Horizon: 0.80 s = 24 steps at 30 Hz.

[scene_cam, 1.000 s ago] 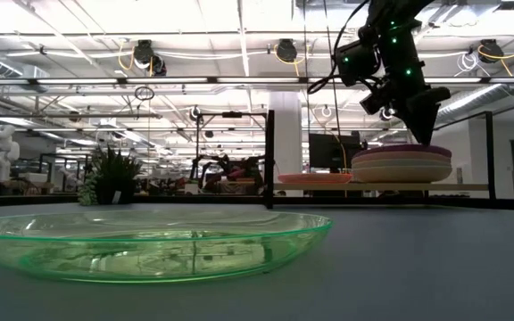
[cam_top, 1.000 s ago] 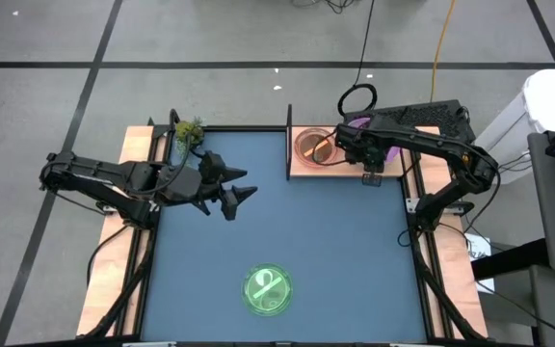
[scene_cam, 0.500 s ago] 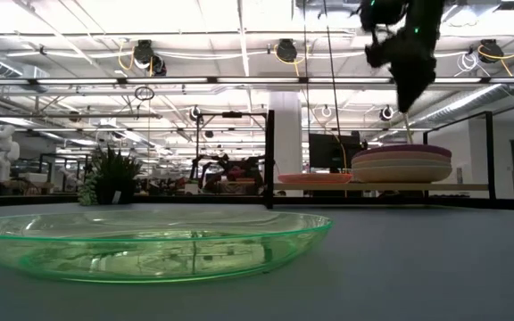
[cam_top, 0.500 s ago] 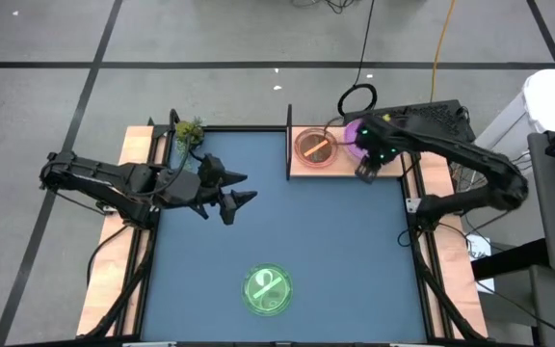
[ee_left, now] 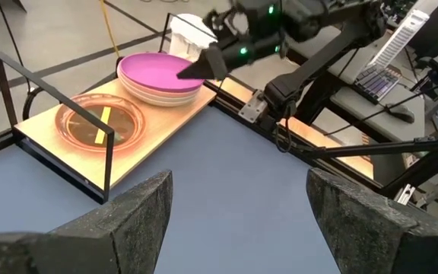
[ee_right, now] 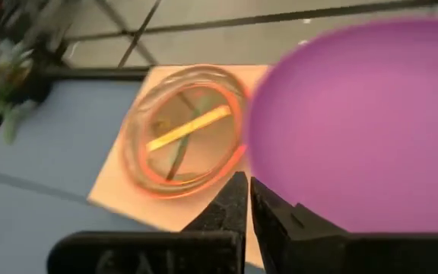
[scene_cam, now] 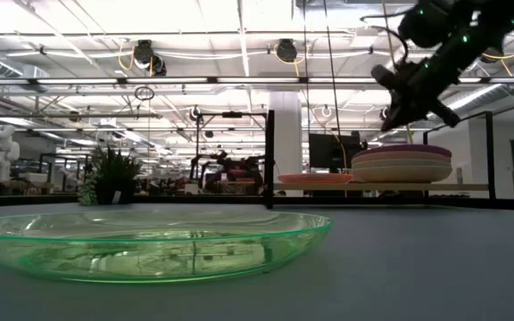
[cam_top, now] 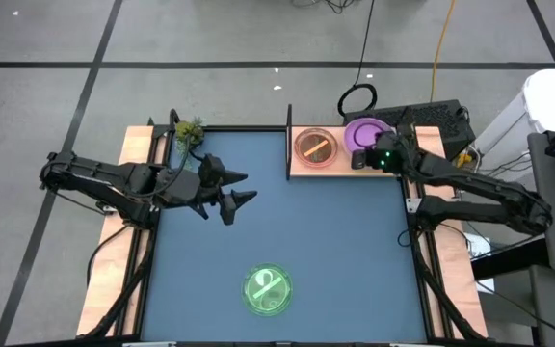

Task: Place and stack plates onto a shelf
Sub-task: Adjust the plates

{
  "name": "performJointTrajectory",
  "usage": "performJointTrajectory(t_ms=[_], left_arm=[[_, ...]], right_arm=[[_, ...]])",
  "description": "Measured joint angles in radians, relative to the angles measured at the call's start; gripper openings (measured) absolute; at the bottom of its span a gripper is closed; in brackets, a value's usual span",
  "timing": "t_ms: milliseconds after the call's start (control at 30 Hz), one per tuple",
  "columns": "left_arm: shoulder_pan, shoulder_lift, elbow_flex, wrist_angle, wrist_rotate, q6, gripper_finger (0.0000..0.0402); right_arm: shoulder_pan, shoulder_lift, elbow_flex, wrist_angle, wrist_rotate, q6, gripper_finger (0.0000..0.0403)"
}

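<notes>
One flat light-wood shelf is sitting at the blue worktop's edge. One stack of large opaque plates, purple on top, and one translucent orange-brown plate are resting there; one translucent green plate is lying apart.

Two arms, matte black, slender jointed links with angular housings. Right arm: small green indicator lights glowing near the wrist; tapered dark fingers, wedge-shaped. Left arm: same black finish; its fingers show a rough, grainy black surface, tapered and wedge-shaped.
</notes>
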Motion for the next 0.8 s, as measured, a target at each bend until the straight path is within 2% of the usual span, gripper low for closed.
performJointTrajectory(t_ms=[233,400,633,800], left_arm=[[0.000,0.000,0.000,0.000,-0.008,0.004,0.0303],[0.000,0.000,0.000,0.000,-0.009,0.003,0.0303],[0.000,0.001,0.000,0.000,-0.009,0.003,0.0303],[0.000,0.001,0.000,0.000,-0.009,0.000,0.0303]], right_arm=[[0.000,-0.009,-0.140,0.145,0.055,0.069,0.0001],[0.000,-0.009,-0.170,0.151,0.098,0.024,0.0000],[0.000,-0.011,-0.194,0.161,0.099,0.004,0.0000],[0.000,-0.048,-0.194,0.237,0.098,-0.006,0.0000]])
